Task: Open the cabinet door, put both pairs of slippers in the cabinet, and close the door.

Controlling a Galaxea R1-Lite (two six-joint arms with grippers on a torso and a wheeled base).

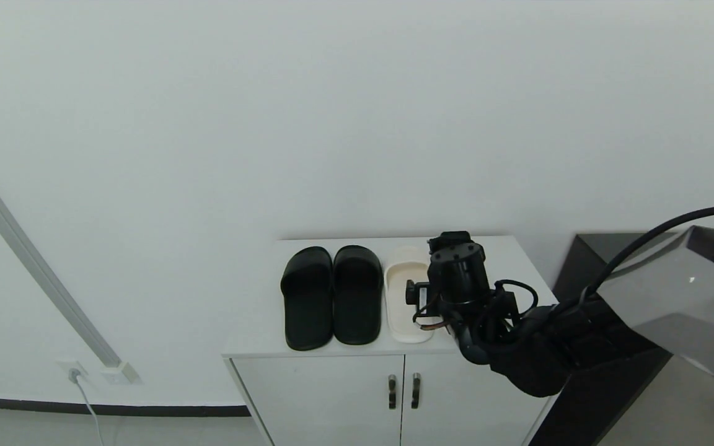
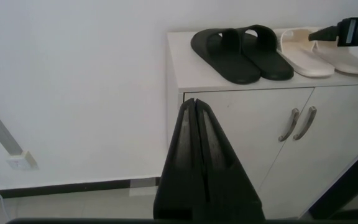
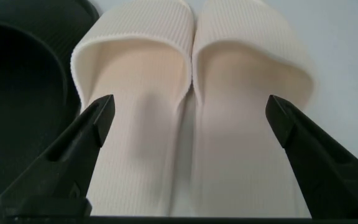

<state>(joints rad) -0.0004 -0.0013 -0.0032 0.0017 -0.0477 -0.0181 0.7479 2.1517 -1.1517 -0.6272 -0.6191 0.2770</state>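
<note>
Right gripper [image 3: 190,104] gapes wide over ribbed cream slippers [image 3: 222,140], black slippers [image 1: 323,294] alongside; left gripper [image 2: 195,107] pressed closed.

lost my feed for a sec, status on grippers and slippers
Right gripper open over the cream ribbed slippers atop the white cabinet. Left gripper shut, off to the left. Black slide slippers alongside; cabinet doors closed.

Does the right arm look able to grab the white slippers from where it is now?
Probably yes: the right gripper is open, its fingers either side of the white slippers on the cabinet top, with nothing between.
</note>
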